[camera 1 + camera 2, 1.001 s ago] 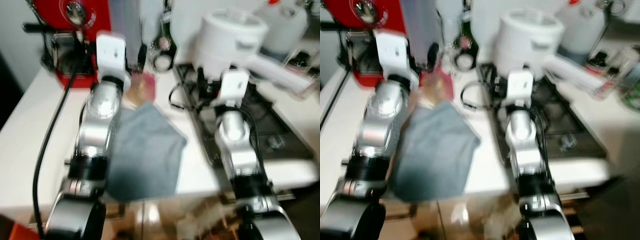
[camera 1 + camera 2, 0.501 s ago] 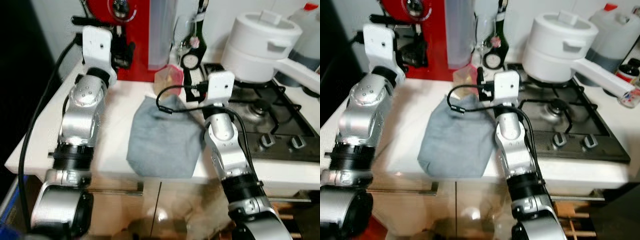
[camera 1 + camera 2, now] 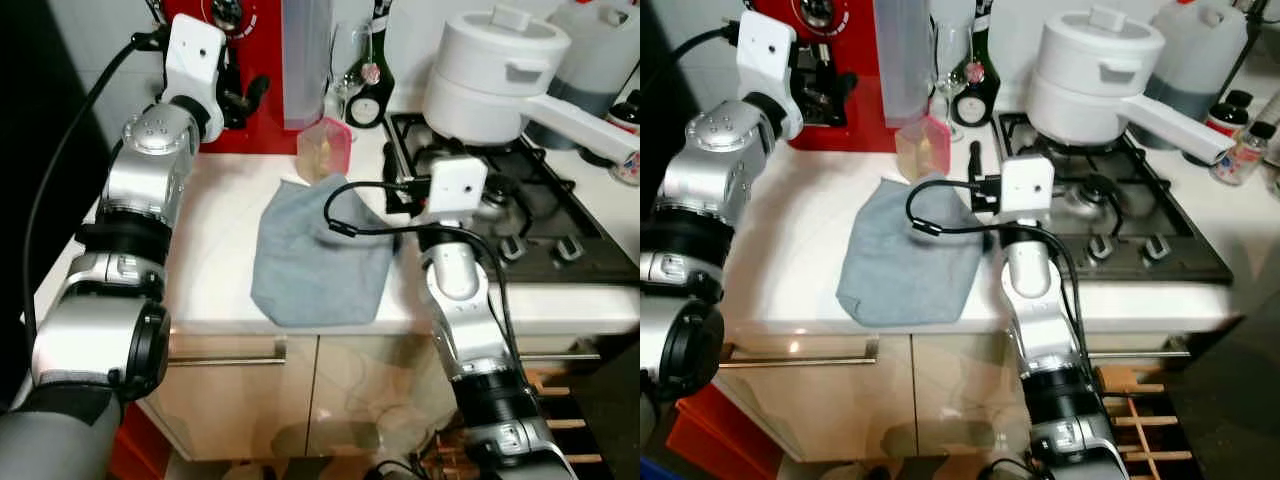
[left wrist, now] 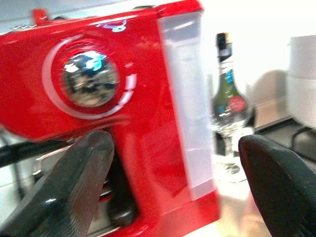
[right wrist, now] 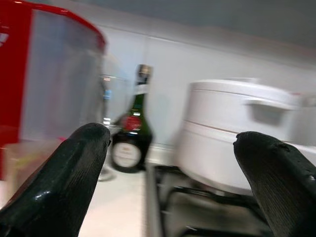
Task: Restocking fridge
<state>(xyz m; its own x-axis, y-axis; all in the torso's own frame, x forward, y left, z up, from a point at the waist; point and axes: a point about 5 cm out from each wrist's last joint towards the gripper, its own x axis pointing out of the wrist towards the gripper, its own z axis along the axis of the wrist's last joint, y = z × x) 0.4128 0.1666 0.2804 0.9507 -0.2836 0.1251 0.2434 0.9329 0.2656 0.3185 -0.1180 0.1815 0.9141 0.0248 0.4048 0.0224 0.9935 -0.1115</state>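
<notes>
A grey cloth (image 3: pixel 315 260) lies crumpled on the white counter (image 3: pixel 200 250). Just behind it stands a pink translucent cup (image 3: pixel 323 150). A dark green bottle (image 4: pixel 227 94) and a wine glass (image 3: pixel 345 60) stand at the back wall. My left gripper (image 3: pixel 243 97) is raised in front of the red coffee machine (image 4: pixel 98 98), open and holding nothing. My right gripper (image 3: pixel 978 180) hovers over the cloth's right edge by the stove, also open and holding nothing, pointing toward the bottle (image 5: pixel 131 138) and the white pot (image 5: pixel 237 133).
A white lidded pot (image 3: pixel 490 65) with a long handle sits on the black gas hob (image 3: pixel 530 215). A large plastic jug (image 3: pixel 600 45) and small bottles stand at the back right. A black cable loops over the cloth. Cupboard doors (image 3: pixel 300 400) are below the counter edge.
The camera has pulled back and steadied, so the whole scene has shifted. Both arms stay raised over the counter; the cloth and cup have not moved.
</notes>
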